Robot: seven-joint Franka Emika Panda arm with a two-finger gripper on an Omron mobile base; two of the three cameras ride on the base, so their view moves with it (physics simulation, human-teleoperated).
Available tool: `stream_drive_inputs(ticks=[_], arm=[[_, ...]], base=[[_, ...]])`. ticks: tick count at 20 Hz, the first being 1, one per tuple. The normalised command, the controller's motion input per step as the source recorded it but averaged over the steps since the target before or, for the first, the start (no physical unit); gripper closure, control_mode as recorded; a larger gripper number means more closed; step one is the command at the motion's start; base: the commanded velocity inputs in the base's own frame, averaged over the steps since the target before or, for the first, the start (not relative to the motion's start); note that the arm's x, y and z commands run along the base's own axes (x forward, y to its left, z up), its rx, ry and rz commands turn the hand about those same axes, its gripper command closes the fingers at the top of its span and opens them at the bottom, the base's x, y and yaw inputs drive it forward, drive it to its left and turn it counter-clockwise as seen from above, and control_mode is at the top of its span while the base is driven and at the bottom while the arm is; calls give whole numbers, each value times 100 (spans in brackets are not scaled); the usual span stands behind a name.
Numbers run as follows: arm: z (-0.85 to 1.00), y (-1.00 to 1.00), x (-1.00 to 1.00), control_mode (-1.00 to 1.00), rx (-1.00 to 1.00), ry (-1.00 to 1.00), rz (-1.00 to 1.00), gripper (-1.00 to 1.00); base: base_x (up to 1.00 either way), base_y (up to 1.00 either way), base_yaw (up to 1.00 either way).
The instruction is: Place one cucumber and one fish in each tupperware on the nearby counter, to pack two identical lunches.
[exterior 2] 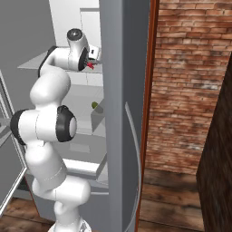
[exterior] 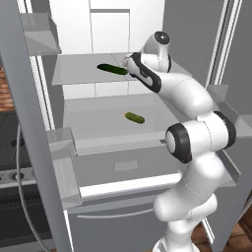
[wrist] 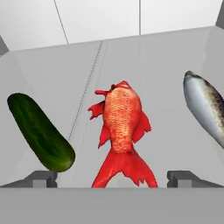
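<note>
Red fish [wrist: 120, 131] lies on the fridge shelf [wrist: 166, 61] between cucumber [wrist: 39, 131] and grey fish [wrist: 205, 109], pincer [wrist: 113, 178] wide open, empty.

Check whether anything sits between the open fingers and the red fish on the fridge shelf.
Nothing visible does. In the hand view the red fish lies straight ahead of the open gripper, its tail between the two fingers. The cucumber lies off to one side and the grey fish to the other, both clear of that line.

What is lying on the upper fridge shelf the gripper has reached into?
On the shelf lie a dark cucumber, a red fish and a grey speckled fish, its tail end out of frame.
</note>
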Motion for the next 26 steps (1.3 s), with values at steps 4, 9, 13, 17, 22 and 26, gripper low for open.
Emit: stream_drive_inputs(ticks=[4,9,13,17,22,26], arm=[[-11,0,27,-100,0,0,0,-100],[-16,0,23,-100,0,0,0,-100],[-14,0,27,-100,0,0,0,-100],[-12,0,28,-100,0,0,0,-100],[-13,0,31,-100,0,0,0,-100],[-18,0,25,-100,0,0,0,-100]], base=[[0,0,0],[0,0,0],[0,0,0],[0,0,0],[0,0,0],[0,0,0]])
